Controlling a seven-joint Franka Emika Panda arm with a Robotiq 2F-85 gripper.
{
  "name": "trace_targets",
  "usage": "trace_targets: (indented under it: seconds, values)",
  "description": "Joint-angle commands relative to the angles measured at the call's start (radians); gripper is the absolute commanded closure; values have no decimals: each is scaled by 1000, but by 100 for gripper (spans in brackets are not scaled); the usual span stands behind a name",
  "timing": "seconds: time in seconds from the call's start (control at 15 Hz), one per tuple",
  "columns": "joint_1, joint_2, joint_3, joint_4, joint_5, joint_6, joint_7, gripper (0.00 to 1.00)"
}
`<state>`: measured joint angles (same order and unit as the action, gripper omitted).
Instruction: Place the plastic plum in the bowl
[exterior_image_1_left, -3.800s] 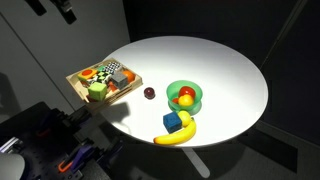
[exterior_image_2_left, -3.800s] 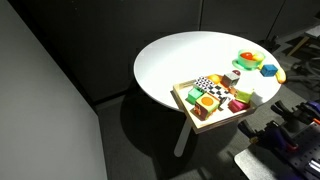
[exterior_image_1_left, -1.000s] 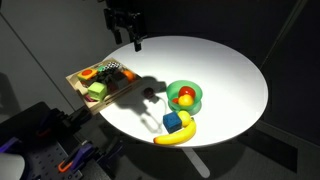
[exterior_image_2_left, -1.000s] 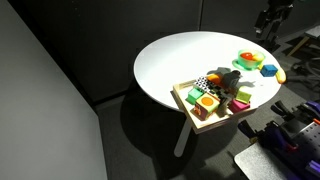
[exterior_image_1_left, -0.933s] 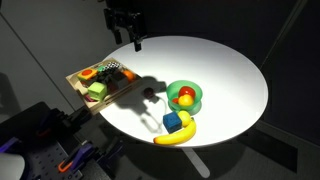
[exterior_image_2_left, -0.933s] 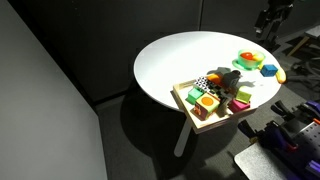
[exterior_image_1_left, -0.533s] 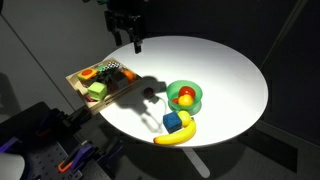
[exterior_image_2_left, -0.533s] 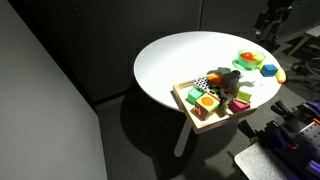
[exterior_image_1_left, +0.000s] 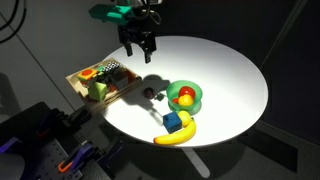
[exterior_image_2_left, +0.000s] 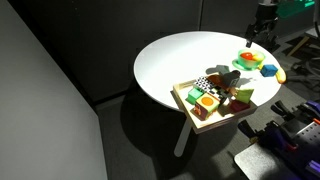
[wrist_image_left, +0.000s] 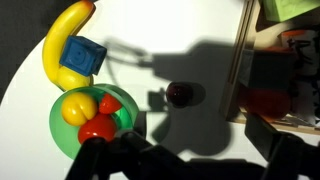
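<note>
The plastic plum (exterior_image_1_left: 148, 93) is small and dark maroon. It lies on the white round table between the wooden tray and the green bowl (exterior_image_1_left: 196, 100). In the wrist view the plum (wrist_image_left: 181, 94) sits in shadow, right of the bowl (wrist_image_left: 58, 128), which holds a yellow and a red fruit. My gripper (exterior_image_1_left: 140, 50) hangs open and empty in the air above and behind the plum. It also shows in an exterior view (exterior_image_2_left: 262, 30) and at the bottom of the wrist view (wrist_image_left: 195, 162). The bowl also shows in an exterior view (exterior_image_2_left: 248, 60).
A wooden tray (exterior_image_1_left: 82, 88) of toys stands near the table's edge, also seen in an exterior view (exterior_image_2_left: 190, 108) and the wrist view (wrist_image_left: 240, 70). A blue cube (exterior_image_1_left: 173, 122) and a banana (exterior_image_1_left: 176, 137) lie in front of the bowl.
My gripper has moved forward and lower over the table, towards the plum. Its shadow has shifted with it. The objects have not moved.
</note>
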<state>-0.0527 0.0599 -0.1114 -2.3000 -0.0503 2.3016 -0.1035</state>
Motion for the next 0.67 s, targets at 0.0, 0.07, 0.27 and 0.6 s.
trace_targets:
  seconds: [0.0, 0.07, 0.27, 0.6]
  values:
    - [-13, 114, 14, 75, 11, 37, -7, 0]
    - [-14, 143, 16, 91, 9, 47, -6, 0]
    - [-16, 229, 24, 144, 14, 64, -12, 0]
    - [-25, 358, 39, 243, 25, 71, -17, 0]
